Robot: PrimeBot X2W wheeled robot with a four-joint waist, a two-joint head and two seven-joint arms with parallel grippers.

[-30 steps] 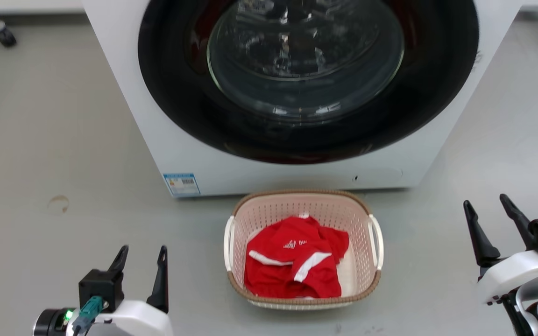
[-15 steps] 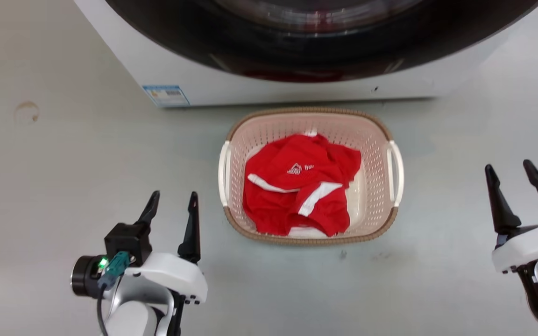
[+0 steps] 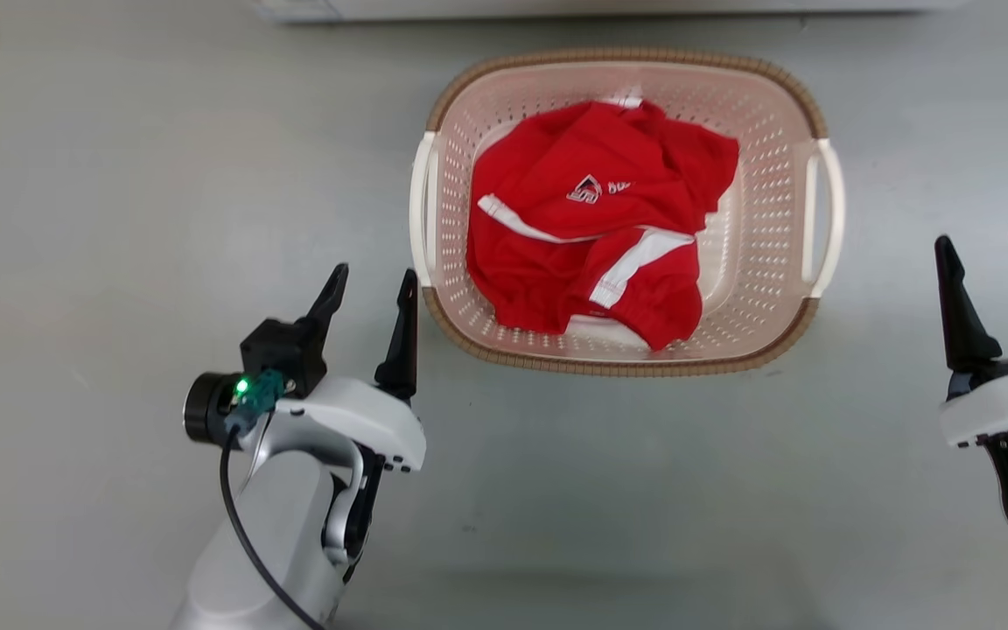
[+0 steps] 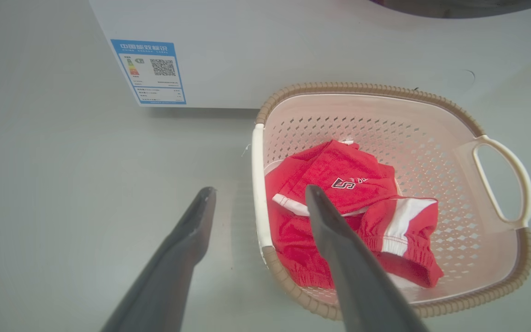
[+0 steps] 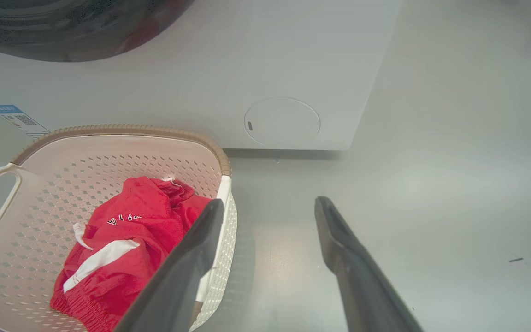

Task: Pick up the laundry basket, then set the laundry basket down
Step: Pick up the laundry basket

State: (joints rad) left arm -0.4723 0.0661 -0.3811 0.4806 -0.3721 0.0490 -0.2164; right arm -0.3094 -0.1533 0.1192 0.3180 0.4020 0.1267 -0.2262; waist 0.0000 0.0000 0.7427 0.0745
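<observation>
The laundry basket [image 3: 618,363] stands on the grey floor, pale pink and perforated, with a brown woven-look rim and a white handle on each side. A red garment with white stripes [image 3: 591,219] lies inside it. My left gripper [image 3: 374,276] is open just outside the basket's near left corner, below the left handle [image 3: 421,210]. In the left wrist view the open left gripper [image 4: 260,190] straddles that side of the laundry basket [image 4: 367,87] from above. My right gripper [image 3: 981,241] is open to the right of the right handle [image 3: 828,219], apart from it. The right wrist view shows the open right gripper [image 5: 270,202] beside the laundry basket [image 5: 122,129].
The white washer [image 4: 293,46] stands directly behind the basket, its base along the top edge of the head view [image 3: 556,7]. It carries a blue energy label [image 4: 150,71] and a round service cover [image 5: 281,122]. Bare grey floor lies all around.
The head camera has tilted down, so the washer has slid out of the top. Both grippers have come closer to the basket's sides, the left one up to its near left corner.
</observation>
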